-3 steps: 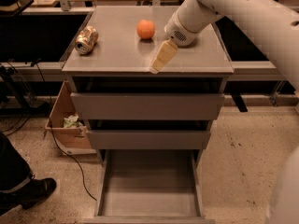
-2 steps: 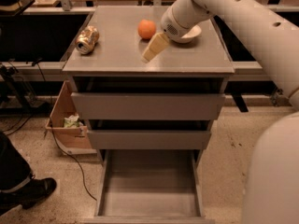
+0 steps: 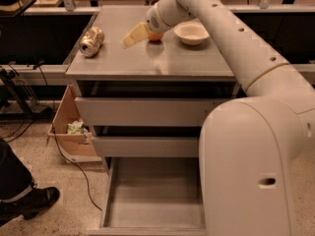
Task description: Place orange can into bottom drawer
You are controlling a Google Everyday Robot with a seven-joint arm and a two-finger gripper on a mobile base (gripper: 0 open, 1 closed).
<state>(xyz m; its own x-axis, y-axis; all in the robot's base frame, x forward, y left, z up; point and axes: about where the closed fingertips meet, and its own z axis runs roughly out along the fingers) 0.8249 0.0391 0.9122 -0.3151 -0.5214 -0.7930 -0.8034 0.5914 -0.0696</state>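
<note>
Camera view: your end effector (image 3: 129, 39) is upper center over the worktop (image 3: 162, 63), just right of the orange can (image 3: 92, 41). Can't tell if it's apart or together. Down low, the bottom drawer (image 3: 155, 200) is open.

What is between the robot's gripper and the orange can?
Nothing: in the camera view, just bare cabinet top between the gripper, by the orange fruit, and the orange can.

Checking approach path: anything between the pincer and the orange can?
Nothing visible. Only bare grey metal cabinet top separates the pincer, low over it, from the dented golden-orange metal can on its side. The round orange fruit sits behind the pincer.
</note>
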